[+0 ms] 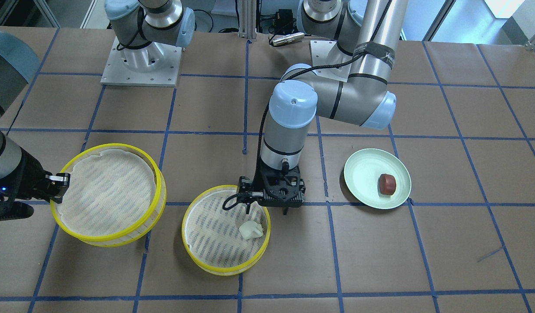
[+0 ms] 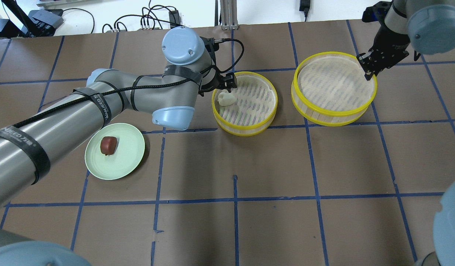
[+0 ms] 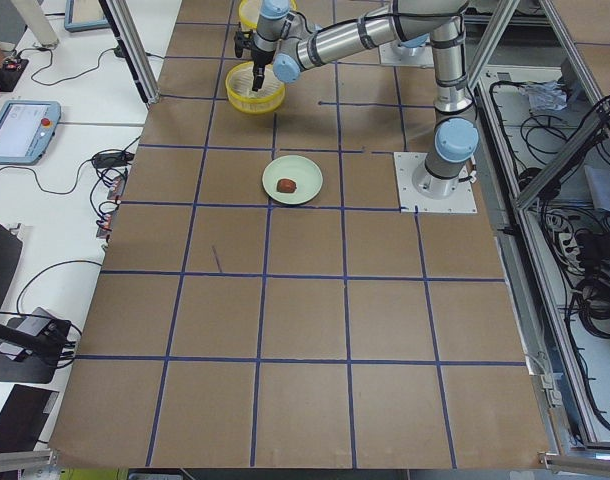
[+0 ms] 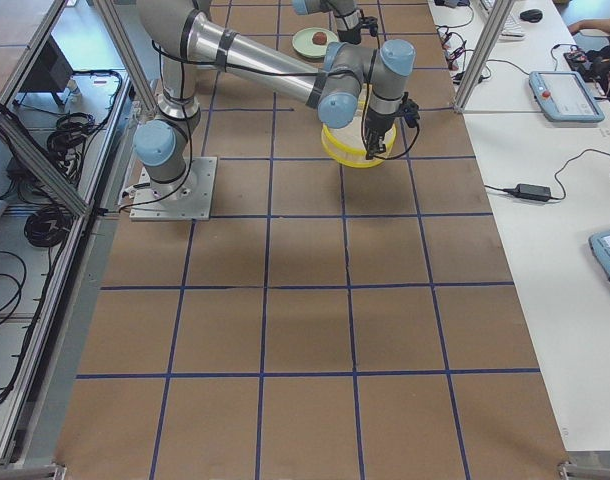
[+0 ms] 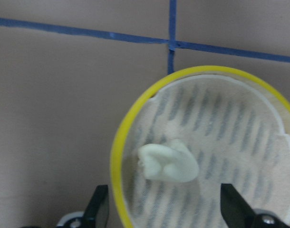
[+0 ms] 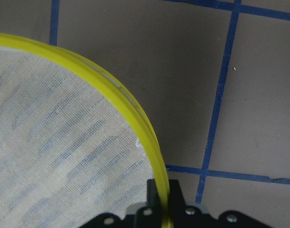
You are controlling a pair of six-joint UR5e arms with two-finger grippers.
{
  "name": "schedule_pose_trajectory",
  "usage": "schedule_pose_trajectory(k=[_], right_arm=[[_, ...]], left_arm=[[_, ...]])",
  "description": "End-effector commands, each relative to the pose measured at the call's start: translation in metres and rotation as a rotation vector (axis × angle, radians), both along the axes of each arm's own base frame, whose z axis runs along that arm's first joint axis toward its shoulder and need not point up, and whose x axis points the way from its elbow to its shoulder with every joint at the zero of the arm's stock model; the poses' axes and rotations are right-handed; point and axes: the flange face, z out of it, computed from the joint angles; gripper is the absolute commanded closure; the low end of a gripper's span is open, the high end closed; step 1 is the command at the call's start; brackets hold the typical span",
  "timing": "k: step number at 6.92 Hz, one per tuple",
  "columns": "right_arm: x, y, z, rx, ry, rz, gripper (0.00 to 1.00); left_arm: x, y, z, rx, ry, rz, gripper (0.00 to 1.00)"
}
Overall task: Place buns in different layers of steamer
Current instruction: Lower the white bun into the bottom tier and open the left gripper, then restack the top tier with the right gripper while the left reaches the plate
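The white bun (image 1: 251, 229) lies in the smaller yellow-rimmed steamer layer (image 1: 215, 243), near its rim; it also shows in the overhead view (image 2: 226, 98) and the left wrist view (image 5: 169, 161). My left gripper (image 1: 267, 211) hovers just above it, open and empty, with a finger (image 5: 98, 209) on each side of the rim. The dark reddish-brown bun (image 1: 387, 184) sits on the pale green plate (image 1: 363, 174). The second, empty layer (image 1: 106, 191) is apart from the first and slightly tilted. My right gripper (image 1: 58, 184) is shut on its yellow rim (image 6: 135, 118).
The brown table is marked with a grid of blue tape. The plate (image 2: 127, 155) lies on my left side, beside the left arm's forearm. The two arm bases stand at the table's robot-side edge. Cables and tablets lie beyond the far edge.
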Motion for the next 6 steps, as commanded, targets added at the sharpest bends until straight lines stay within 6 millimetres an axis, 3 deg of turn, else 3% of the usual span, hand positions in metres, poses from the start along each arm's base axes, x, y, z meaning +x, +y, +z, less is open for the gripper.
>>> schedule_pose_trajectory(k=[1, 2, 3, 4, 5, 6], right_arm=[[0.012, 0.001, 0.010, -0.017, -0.009, -0.076, 0.92], [0.051, 0.002, 0.017, -0.032, -0.009, -0.152, 0.92], [0.109, 0.002, 0.019, -0.047, -0.007, -0.173, 0.92], [0.160, 0.010, 0.011, -0.041, -0.006, -0.261, 0.92], [0.206, 0.009, -0.010, -0.048, -0.006, -0.271, 0.92], [0.236, 0.004, -0.031, -0.080, -0.016, -0.294, 0.92]], left_arm=[[0.131, 0.002, 0.011, 0.097, -0.144, -0.131, 0.00], [0.189, 0.031, 0.008, 0.133, -0.170, -0.170, 0.00], [0.253, 0.057, -0.011, 0.190, -0.176, -0.198, 0.00], [0.295, 0.079, -0.033, 0.249, -0.161, -0.186, 0.00], [0.312, 0.093, -0.055, 0.297, -0.137, -0.154, 0.00], [0.313, 0.093, -0.062, 0.310, -0.133, -0.157, 0.00]])
